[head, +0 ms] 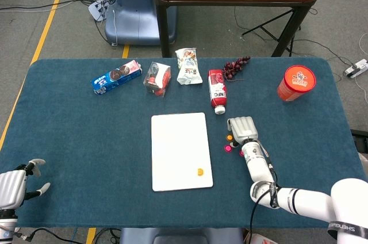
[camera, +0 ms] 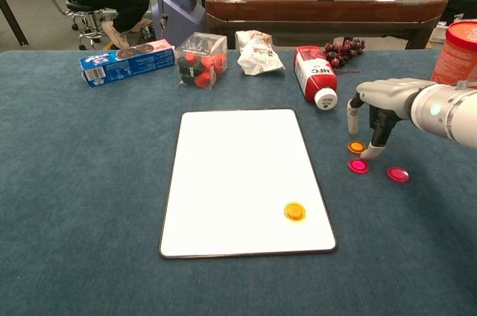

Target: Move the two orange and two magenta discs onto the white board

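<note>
The right hand (camera: 378, 111) hangs over the loose orange disc (camera: 357, 147), fingers pointing down and a little apart, holding nothing; it may be touching the disc, but that is hard to see. Two magenta discs (camera: 358, 166) lie just below the fingertips. The other orange disc (camera: 294, 212) already sits on the white board (camera: 238, 152), well off to the hand's left. The left hand (head: 14, 186) rests far away, fingers apart.
</note>
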Robot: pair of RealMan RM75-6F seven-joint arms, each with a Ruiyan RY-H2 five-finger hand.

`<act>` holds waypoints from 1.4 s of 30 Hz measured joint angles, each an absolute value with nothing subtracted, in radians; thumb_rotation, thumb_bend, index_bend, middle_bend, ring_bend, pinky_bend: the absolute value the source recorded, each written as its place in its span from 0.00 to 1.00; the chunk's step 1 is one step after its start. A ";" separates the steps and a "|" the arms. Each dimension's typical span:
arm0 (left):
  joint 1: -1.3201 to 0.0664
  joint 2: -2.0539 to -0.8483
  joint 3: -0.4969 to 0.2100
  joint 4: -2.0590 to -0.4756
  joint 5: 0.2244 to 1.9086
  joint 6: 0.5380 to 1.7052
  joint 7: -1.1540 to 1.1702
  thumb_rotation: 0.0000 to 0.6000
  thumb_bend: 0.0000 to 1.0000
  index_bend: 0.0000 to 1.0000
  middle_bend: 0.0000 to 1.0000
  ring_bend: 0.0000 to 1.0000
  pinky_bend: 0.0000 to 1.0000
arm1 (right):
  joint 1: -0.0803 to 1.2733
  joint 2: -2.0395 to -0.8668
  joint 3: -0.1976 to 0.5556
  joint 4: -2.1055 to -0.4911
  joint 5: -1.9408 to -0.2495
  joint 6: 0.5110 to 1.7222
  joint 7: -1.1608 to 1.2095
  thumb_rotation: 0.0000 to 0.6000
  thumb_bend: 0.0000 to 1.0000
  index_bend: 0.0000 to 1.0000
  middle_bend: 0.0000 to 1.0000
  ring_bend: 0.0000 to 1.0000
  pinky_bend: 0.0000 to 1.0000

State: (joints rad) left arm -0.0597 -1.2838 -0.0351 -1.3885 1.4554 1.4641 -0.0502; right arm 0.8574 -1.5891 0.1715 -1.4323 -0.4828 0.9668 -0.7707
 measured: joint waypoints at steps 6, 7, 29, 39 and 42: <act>-0.057 -1.289 -0.033 -1.379 1.453 1.461 -0.057 1.00 0.17 0.42 0.56 0.48 0.65 | 0.867 -1.598 0.168 -1.415 -0.473 0.956 -0.763 1.00 0.16 0.46 1.00 1.00 1.00; -0.057 -1.290 -0.033 -1.378 1.452 1.461 -0.058 1.00 0.17 0.42 0.56 0.48 0.65 | 0.868 -1.600 0.168 -1.411 -0.470 0.955 -0.761 1.00 0.16 0.46 1.00 1.00 1.00; -0.054 -1.299 -0.030 -1.366 1.453 1.458 -0.067 1.00 0.17 0.42 0.56 0.48 0.65 | 0.890 -1.616 0.161 -1.372 -0.441 0.922 -0.735 1.00 0.23 0.57 1.00 1.00 1.00; -0.055 -1.300 -0.032 -1.366 1.455 1.458 -0.066 1.00 0.17 0.42 0.56 0.48 0.65 | 0.872 -1.556 0.165 -1.464 -0.487 0.950 -0.695 1.00 0.24 0.58 1.00 1.00 1.00; -0.056 -1.299 -0.034 -1.368 1.454 1.458 -0.064 1.00 0.17 0.42 0.56 0.48 0.65 | 0.866 -1.532 0.165 -1.512 -0.514 0.964 -0.684 1.00 0.23 0.58 1.00 1.00 1.00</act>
State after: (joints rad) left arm -0.0561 -1.2992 -0.0335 -1.3683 1.4545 1.4576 -0.0640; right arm 0.8658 -1.5316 0.1651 -1.5118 -0.5137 0.9636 -0.6840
